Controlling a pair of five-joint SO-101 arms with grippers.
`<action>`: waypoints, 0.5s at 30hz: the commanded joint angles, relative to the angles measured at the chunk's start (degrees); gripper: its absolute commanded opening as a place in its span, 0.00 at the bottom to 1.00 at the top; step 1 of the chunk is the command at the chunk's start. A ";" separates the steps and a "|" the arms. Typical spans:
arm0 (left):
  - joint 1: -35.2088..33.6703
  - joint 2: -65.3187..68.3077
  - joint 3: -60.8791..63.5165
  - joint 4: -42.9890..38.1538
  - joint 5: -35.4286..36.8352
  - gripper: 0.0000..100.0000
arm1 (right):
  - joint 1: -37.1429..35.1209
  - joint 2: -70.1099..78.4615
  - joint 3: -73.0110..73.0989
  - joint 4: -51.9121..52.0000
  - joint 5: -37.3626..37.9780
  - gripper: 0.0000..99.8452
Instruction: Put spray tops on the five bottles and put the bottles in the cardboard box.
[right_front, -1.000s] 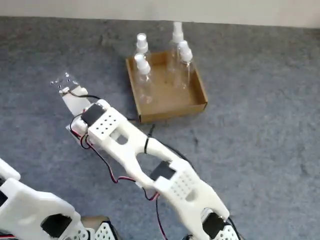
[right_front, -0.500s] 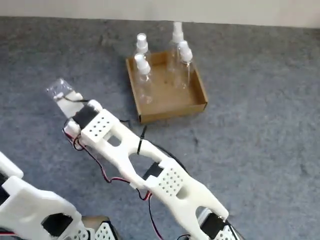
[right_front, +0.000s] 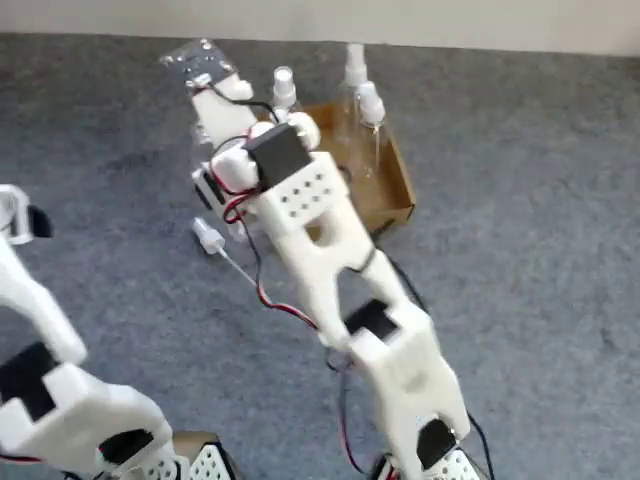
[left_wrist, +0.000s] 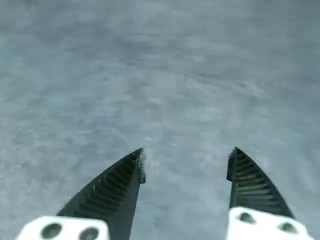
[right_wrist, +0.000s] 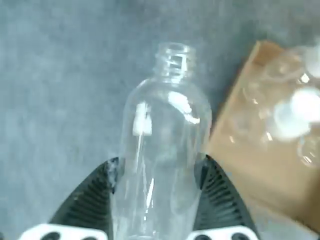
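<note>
Grey carpet (right_front: 520, 250), four capped bottles (right_front: 369, 105), one uncapped bottle (right_wrist: 160, 140) in right jaws, left jaws wide.

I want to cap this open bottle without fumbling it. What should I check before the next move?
1. Grip on the bottle: ok. The right gripper is shut on its body, with a finger on each side.
2. The bottle's neck is bare: ok. There is no top on it.
3. The spray top is in hand: not ok. It lies on the carpet beside the right arm.
4. The left gripper is free to fetch it: ok. It is open over bare carpet.
5. Room in the cardboard box for this bottle: cannot tell. The right arm covers part of the box.
</note>
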 joint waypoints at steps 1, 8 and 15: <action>12.70 -8.48 4.44 3.78 5.63 0.23 | 5.14 -24.92 26.51 1.19 6.86 0.00; 30.99 -10.68 13.67 -2.81 26.64 0.23 | 35.03 -51.21 61.76 -1.19 29.27 0.00; 39.16 -10.51 24.31 -17.05 38.68 0.21 | 61.14 -55.96 86.99 -26.59 42.20 0.00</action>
